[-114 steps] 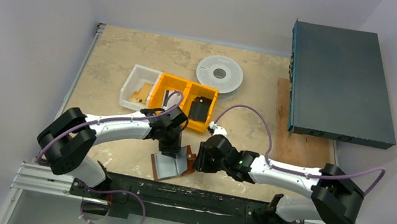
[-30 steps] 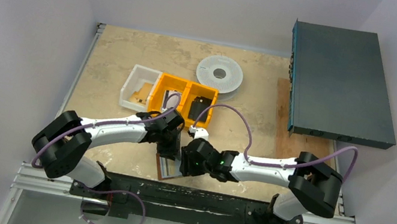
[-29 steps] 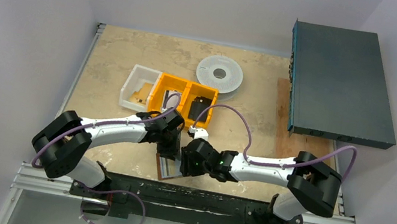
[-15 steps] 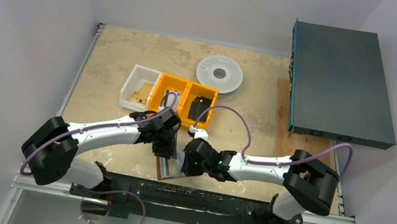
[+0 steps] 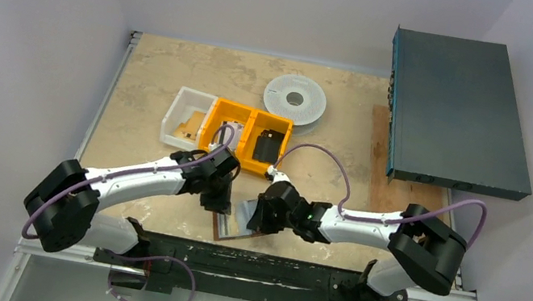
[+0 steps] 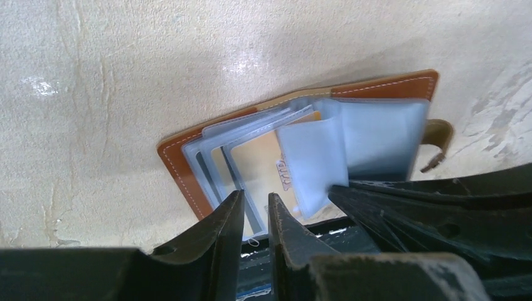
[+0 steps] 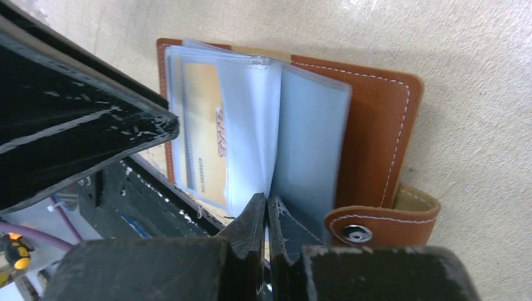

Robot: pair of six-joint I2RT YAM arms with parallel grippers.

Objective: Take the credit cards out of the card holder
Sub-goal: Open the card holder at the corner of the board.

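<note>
Item: card holder (image 6: 185,166), lying open at the near edge of the table (image 6: 125,63), between your grippers.
- left gripper (image 6: 256,207): fingers slightly parted over its near edge, holding nothing.
- right gripper (image 7: 266,210): closed, apparently pinching a clear sleeve (image 7: 251,119), which looks limp and slippery.
- credit card (image 7: 199,119): tan, likely stiff and light; take it by an exposed edge. Its print is unreadable.

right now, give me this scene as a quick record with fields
card holder: lying open, brown cover down, clear sleeves fanned
card: tan, still inside a sleeve
right fingers: shut, pinching the edge of a raised clear sleeve
left fingers: narrow gap, at the sleeves' edge; grip unclear
cards out: none seen
</note>
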